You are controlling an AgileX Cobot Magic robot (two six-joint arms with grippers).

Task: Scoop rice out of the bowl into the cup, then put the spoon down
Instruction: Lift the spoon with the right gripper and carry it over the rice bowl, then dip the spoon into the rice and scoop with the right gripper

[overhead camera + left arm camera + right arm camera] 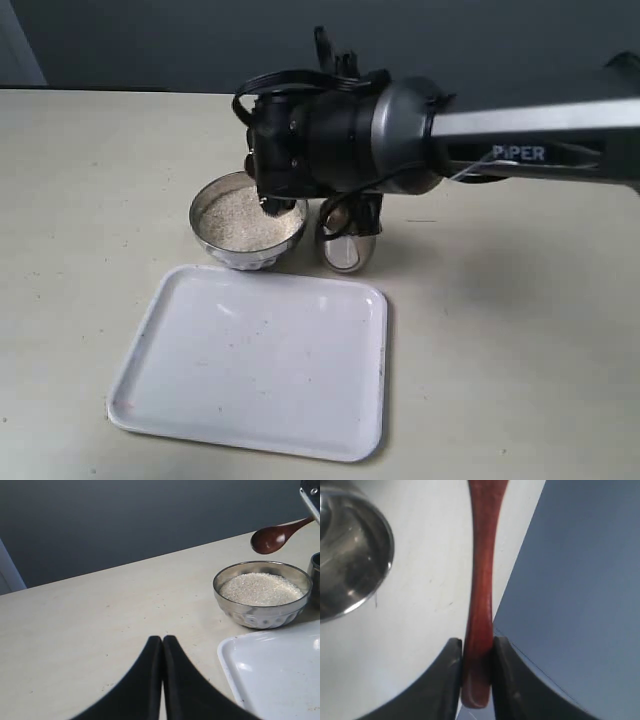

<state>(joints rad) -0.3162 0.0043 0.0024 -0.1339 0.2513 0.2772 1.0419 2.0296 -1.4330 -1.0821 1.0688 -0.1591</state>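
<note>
— Left wrist view first: how does the left gripper [162, 642] stand?
— Its jaws are pressed together with nothing between them. It sits over the table [75, 630], well apart from the bowl [260, 616].
— And the bowl?
— Upright and filled with rice [260, 588], near the far edge of the white tray [275, 675]. The spoon [272, 537] hangs above the bowl's far rim, touching neither rim nor rice. Whether it carries grains I cannot tell.
— Further right?
— The cup [347, 248] stands just beside the bowl, partly hidden under the right arm [400, 130]. The right gripper [477, 652] is clenched on the spoon's handle near its end.
</note>
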